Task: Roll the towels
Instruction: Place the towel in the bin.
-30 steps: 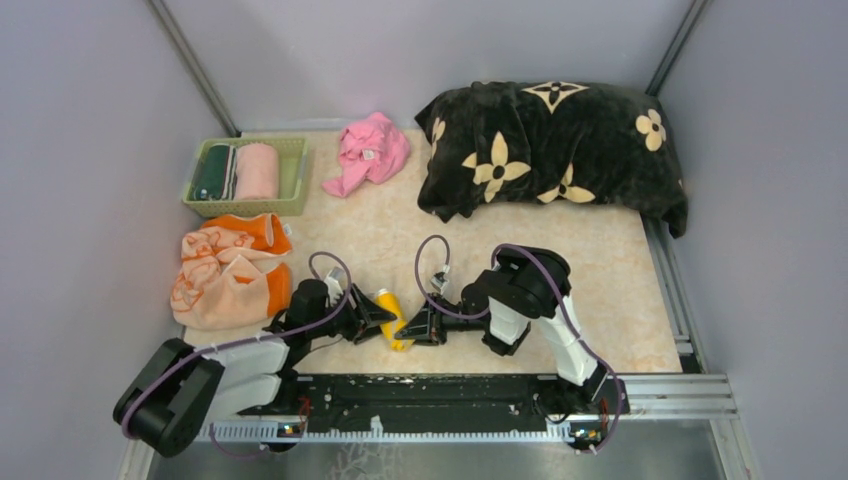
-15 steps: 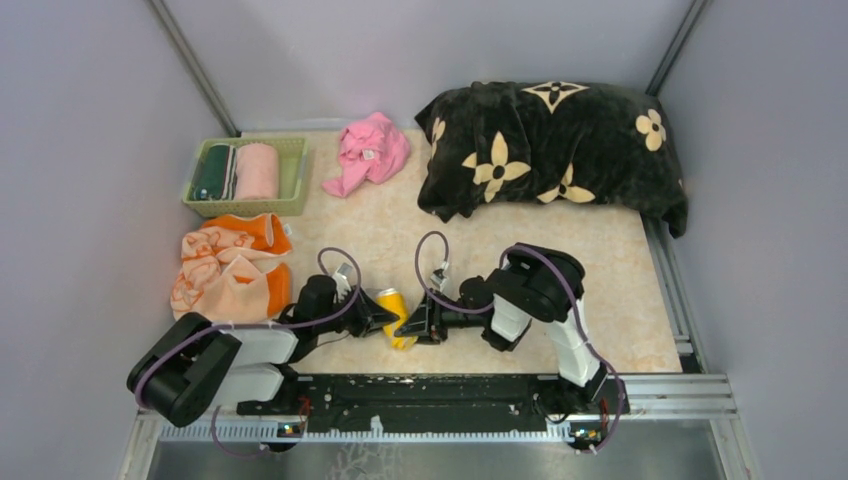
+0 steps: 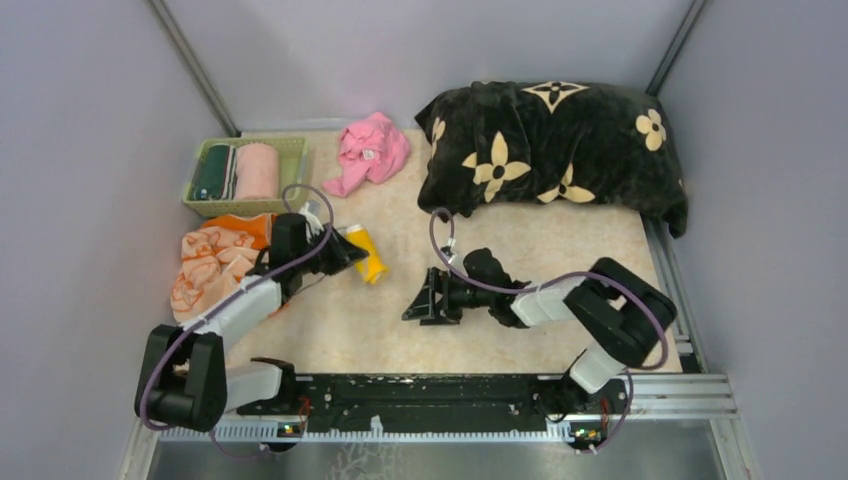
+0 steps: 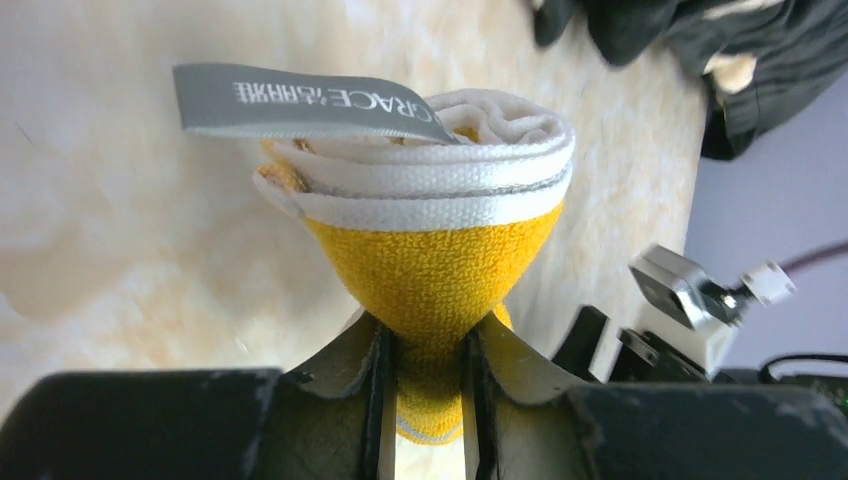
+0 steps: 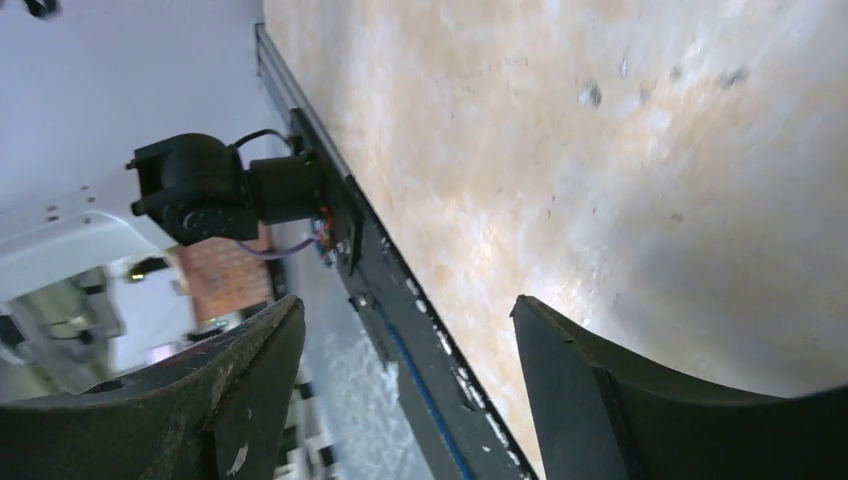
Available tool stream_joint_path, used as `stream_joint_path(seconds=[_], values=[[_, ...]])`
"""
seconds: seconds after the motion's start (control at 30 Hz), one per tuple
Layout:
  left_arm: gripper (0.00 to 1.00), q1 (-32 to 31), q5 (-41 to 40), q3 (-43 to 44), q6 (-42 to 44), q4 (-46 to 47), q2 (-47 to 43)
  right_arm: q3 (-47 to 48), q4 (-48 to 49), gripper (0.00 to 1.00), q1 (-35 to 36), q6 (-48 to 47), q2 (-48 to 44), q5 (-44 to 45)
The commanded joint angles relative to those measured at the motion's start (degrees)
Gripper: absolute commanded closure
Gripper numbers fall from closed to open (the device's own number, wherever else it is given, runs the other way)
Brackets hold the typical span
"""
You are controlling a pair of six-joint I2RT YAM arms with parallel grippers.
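Left claw (image 4: 425, 345) pinched rolled yellow towel (image 4: 430, 260) around its middle (likely so it could not unwind), over table's (image 3: 600, 250) left half | right claw (image 5: 408, 320) spread, empty.

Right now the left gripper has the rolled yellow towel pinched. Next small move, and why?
Probably swing the left gripper, shut on the rolled yellow towel, toward the green plastic basket and lower it at what looks like a free right end. A dark green roll and a pink roll already lie there, and the right gripper is open and empty.
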Motion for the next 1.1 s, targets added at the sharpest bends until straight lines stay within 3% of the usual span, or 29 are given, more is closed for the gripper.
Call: stream_joint_path(seconds=[0.0, 0.13, 0.43, 0.73, 0.97, 1.07], values=[[0.89, 5.2, 2.1, 12.1, 15.9, -14.2, 3.2, 7.6, -24.8, 0.23, -2.6, -17.1, -9.9, 3.0], [0.90, 10.7, 2.7, 24.0, 25.6, -23.9, 8.0, 12.2, -35.8, 0.20, -4.4, -26.5, -13.9, 5.8], [0.89, 20.0, -1.9, 48.2, 40.1, -37.6, 19.2, 16.9, -45.6, 0.09, -5.2, -40.2, -17.0, 14.6], [0.90, 25.6, -6.1, 69.4, 46.1, -44.4, 35.0, 16.8, -48.0, 0.09, -5.1, -46.2, -18.6, 19.0], [0.92, 29.0, -17.1, 82.8, 49.1, -49.3, 45.1, 17.2, -50.0, 0.09, -5.2, -47.2, -19.0, 22.0], [0.93, 30.6, -17.7, 87.4, 48.7, -50.3, 48.8, 17.6, -50.9, 0.09, -5.1, -47.7, -19.1, 23.2]])
